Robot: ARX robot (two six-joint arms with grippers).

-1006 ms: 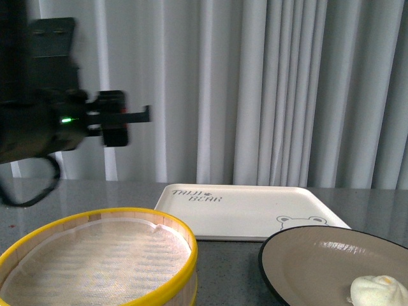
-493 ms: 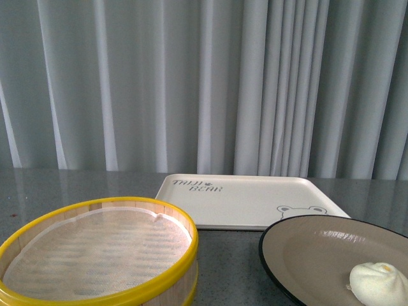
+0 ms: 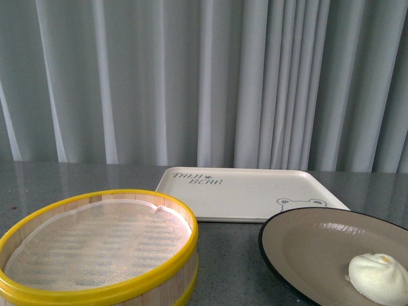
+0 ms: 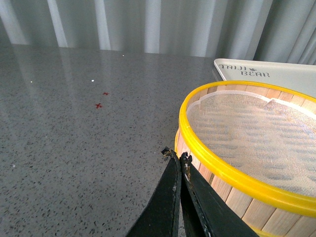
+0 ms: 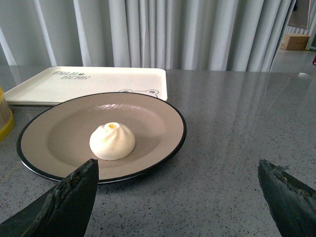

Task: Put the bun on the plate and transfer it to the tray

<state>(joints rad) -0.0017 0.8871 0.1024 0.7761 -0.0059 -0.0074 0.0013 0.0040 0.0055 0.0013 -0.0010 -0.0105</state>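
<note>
The creamy-white bun (image 3: 377, 278) (image 5: 112, 140) rests inside the black-rimmed beige plate (image 3: 306, 248) (image 5: 158, 118) at the near right of the table. Behind the plate lies the cream tray (image 3: 248, 201) (image 5: 98, 81) with its bear print, nothing on it. My right gripper (image 5: 177, 173) is open, its wide-spread fingers (image 5: 74, 197) just short of the plate's near rim, holding nothing. My left gripper (image 4: 177, 156) is shut and empty, its tips beside the outer wall of the steamer basket. Neither arm appears in the front view.
A yellow-rimmed wooden steamer basket (image 3: 95, 293) (image 4: 232, 173) lined with white cloth stands at the near left, beside the plate. The grey speckled tabletop (image 4: 74, 128) stretches left of it. Grey curtains (image 3: 204, 83) hang behind the table.
One second ago the left arm hung high at the left of the front view; it has left that view. The front view has shifted slightly.
</note>
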